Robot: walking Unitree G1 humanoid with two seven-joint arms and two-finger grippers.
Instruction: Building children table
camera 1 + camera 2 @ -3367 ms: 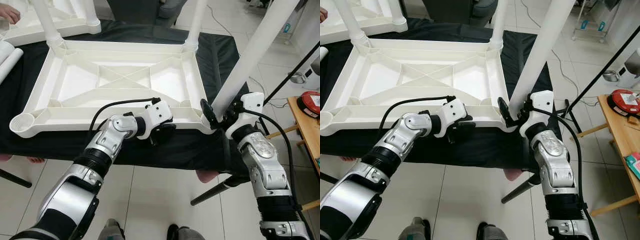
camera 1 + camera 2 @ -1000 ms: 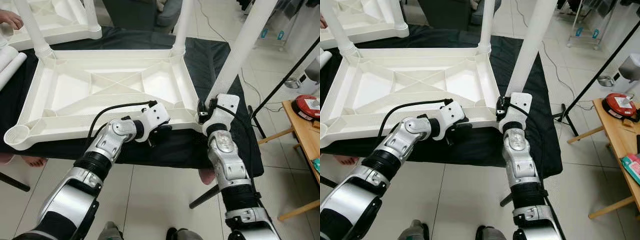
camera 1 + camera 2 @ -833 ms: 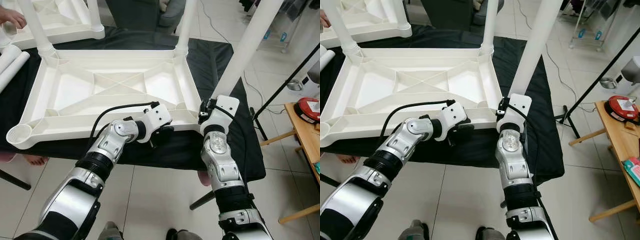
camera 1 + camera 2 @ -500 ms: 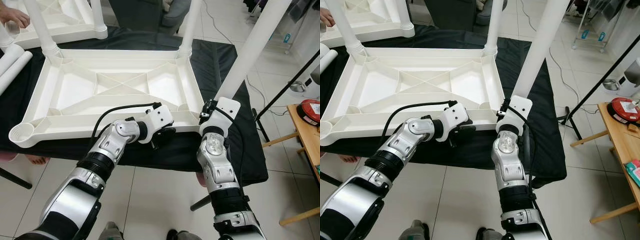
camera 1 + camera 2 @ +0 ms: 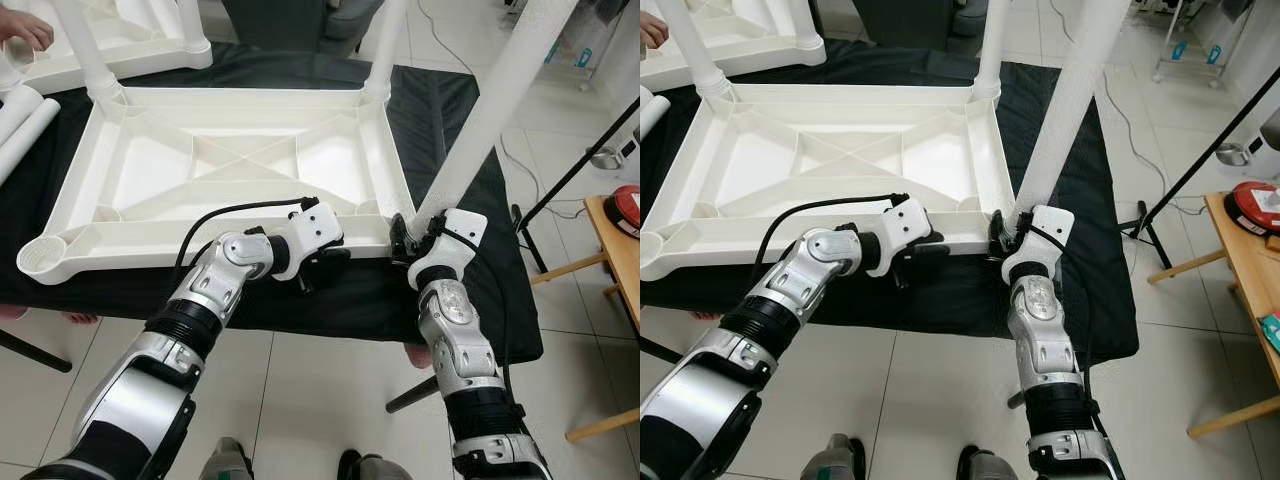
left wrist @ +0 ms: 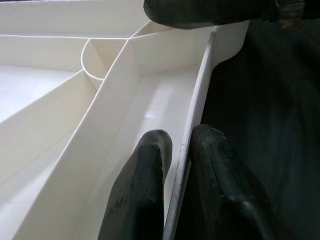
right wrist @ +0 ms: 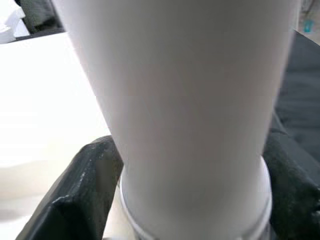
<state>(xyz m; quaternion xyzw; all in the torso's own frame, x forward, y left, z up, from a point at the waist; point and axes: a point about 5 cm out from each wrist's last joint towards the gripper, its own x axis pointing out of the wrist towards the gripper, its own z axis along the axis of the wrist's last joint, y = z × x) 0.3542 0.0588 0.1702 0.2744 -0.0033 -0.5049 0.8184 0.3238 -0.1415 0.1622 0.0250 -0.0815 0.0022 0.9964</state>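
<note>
Head views: an inverted white plastic tabletop, ribbed underside up, occupies the upper centre and left of the frame on a black cloth spread over a raised surface. Two white legs stand in its far corners, one at the upper left and one at the upper centre. The near left corner socket, at the left edge of the frame, is open.

The left gripper, at frame centre, is clamped on the tabletop's near rim; in the left wrist view its fingers are nearly closed, one inside and one outside the thin wall.

The right gripper, right of centre, grips the base of a third white leg, which rises obliquely toward the upper right of the frame from the tabletop's near right corner. In the right wrist view its fingers sit on either side of the leg, spread to its width.

A second white tabletop lies in the upper left corner, beside a person's hand and loose white tubes. A wooden table with a red object occupies the right edge.
</note>
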